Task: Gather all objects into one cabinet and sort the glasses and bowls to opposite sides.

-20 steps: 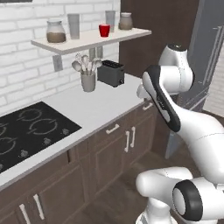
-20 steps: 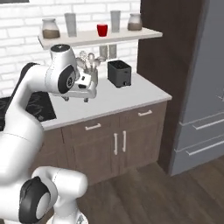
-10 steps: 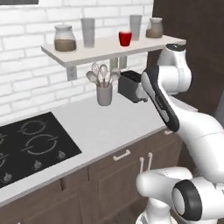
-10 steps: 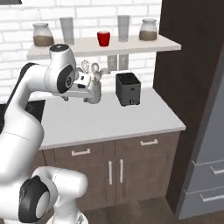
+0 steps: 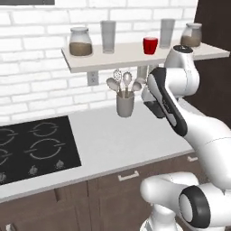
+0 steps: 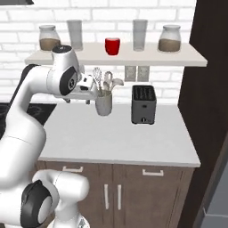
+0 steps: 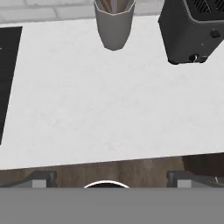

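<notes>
A short red cup, one of the glasses, stands on the white wall shelf, between two tall grey tumblers. My gripper hangs below the shelf, left of the cup and well beneath it, over the floor just in front of the white counter. It points down at the floor and is open, its fingertips wide apart with nothing between them. The bowls are out of view.
A grey utensil holder and a black toaster stand at the back of the counter. Two jars flank the shelf. A black cooktop lies left. A dark tall panel bounds the right.
The whole picture has shifted in both base views, so the base has driven along the counter toward the shelf. The arm's pose looks the same and the gripper stays open.
</notes>
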{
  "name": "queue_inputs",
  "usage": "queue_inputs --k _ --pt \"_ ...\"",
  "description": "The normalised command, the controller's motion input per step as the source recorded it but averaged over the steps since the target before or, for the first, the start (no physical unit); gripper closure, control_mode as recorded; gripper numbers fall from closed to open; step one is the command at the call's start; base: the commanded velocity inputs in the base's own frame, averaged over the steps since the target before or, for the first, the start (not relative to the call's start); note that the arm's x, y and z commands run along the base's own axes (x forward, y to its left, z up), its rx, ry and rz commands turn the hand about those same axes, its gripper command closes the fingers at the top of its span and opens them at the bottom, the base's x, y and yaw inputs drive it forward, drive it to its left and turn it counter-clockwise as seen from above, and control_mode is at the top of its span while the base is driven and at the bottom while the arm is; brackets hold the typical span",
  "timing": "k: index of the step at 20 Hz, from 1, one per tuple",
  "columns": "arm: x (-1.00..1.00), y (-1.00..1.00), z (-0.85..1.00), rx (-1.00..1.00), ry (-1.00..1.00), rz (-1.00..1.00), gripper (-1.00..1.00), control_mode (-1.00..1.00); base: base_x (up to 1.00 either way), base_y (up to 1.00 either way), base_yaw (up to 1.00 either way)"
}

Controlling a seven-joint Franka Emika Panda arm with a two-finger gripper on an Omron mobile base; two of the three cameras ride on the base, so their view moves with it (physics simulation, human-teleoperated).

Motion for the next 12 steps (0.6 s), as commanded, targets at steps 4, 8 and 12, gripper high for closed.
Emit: queue_inputs --k 4,8,12 --pt "0.0 0.0 0.0 0.0 0.0 0.0 -1.0 1.0 0.31 -0.94 0.22" --pt "0.0 0.0 0.0 0.0 0.0 0.0 -1.0 1.0 0.21 -0.54 0.12" --pt "0.0 0.0 0.0 0.0 0.0 0.0 -1.0 1.0 -0.07 -0.27 0.05"
